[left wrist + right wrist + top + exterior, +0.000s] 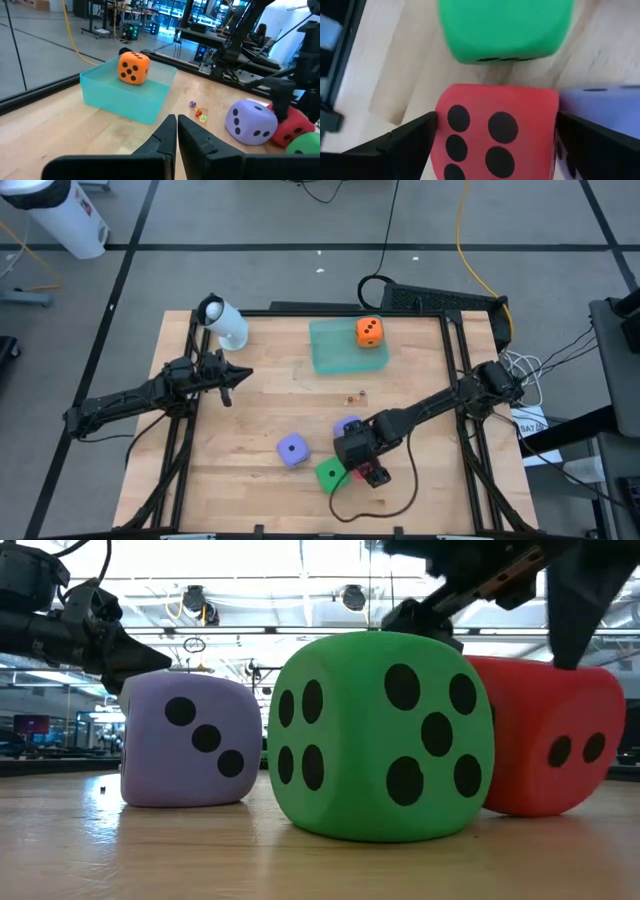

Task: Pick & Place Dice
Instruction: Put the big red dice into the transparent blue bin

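Green die (385,735) nearest; red die (495,130) between spread fingers of right end effector (495,137) (unclenched); left end effector (176,135) clenched, empty.

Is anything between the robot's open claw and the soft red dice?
No. The right gripper is open with a finger on each side of the soft red dice; nothing visible lies between them. The green dice sits just beyond.

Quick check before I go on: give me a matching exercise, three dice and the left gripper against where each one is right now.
1 orange die
2 red die
3 green die
4 left gripper

A between the open right gripper's fingers
B in the green tray
C shut, over bare table left of the tray
D on the table, beside the red die

Pairs: 1-B, 2-A, 3-D, 4-C
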